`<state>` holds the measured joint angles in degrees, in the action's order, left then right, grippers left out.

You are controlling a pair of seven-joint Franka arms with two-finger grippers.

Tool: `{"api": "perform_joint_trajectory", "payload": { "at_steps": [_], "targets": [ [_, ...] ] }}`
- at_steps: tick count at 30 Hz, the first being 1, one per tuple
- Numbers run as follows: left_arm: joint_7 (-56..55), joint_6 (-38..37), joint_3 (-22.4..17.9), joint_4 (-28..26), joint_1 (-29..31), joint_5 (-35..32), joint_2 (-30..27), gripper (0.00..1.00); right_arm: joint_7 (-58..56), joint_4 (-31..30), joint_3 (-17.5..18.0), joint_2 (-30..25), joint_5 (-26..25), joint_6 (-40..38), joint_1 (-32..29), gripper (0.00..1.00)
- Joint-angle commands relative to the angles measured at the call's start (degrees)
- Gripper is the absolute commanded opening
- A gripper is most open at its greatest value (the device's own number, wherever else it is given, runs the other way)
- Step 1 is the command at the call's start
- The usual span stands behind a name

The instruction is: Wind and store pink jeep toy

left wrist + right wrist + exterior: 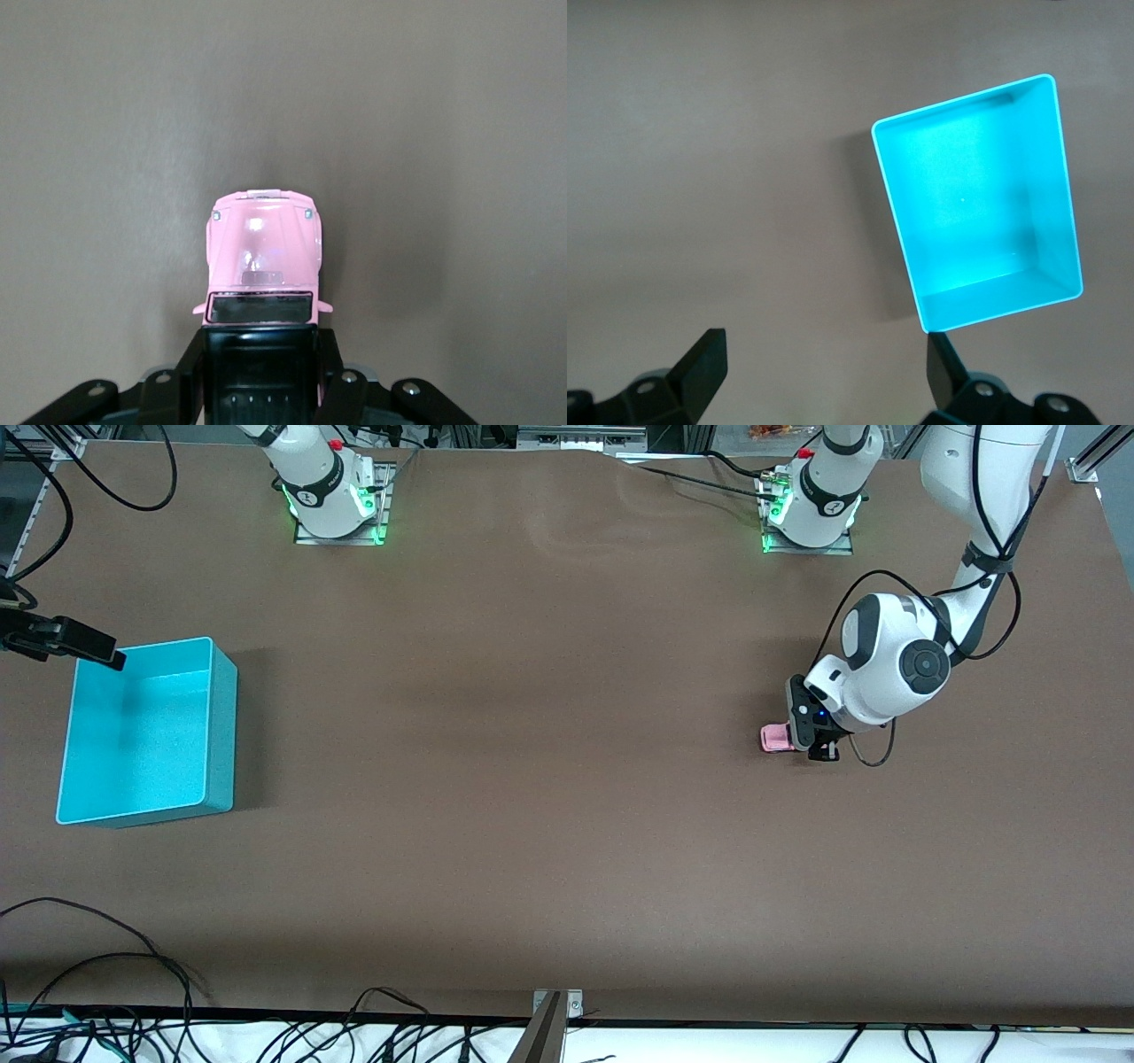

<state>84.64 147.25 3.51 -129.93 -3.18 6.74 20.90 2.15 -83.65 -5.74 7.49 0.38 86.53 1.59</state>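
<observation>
Pink jeep toy (263,257) rear under jaws

Counter (532,779): brown, bare across whole middle stretch; wide free passage between arms' ends.
Turquoise bin (142,726): open-topped, nothing inside, at right arm's end; walls only obstruction there.
Right tool (89,646): fingers spread, over bin's rim.
Left tool (815,740): low at left arm's end, clamped on pink jeep toy (776,737); bare counter all round.
Cables (89,992): along counter edge nearest front camera.
</observation>
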Motion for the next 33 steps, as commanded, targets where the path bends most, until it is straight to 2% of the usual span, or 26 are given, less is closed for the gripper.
{"api": "perform_joint_trajectory", "payload": {
  "at_steps": [1, 12, 17, 33],
  "targets": [
    [2.89, 1.2, -1.83, 1.08, 0.37, -1.9, 2.83, 0.0, 0.05, 0.95, 0.64, -0.63, -0.11, -1.28, 0.0, 1.0],
    [6.84, 1.2, -4.73, 1.08, 0.55, -1.9, 3.0, 0.0, 0.13, 0.86, 0.64, -0.63, 0.32, -1.36, 0.0, 1.0],
    [9.22, 1.2, -5.88, 1.08, 1.16, -1.73, 3.27, 0.0, 0.75, 0.86, 0.29, -0.63, 2.78, -1.28, 0.0, 1.0],
    [19.76, 1.2, -10.97, 1.17, 3.71, -1.29, 3.35, 0.0, 0.22, 0.86, 0.03, -0.72, 0.5, -1.28, 0.0, 1.0]
  ]
}}
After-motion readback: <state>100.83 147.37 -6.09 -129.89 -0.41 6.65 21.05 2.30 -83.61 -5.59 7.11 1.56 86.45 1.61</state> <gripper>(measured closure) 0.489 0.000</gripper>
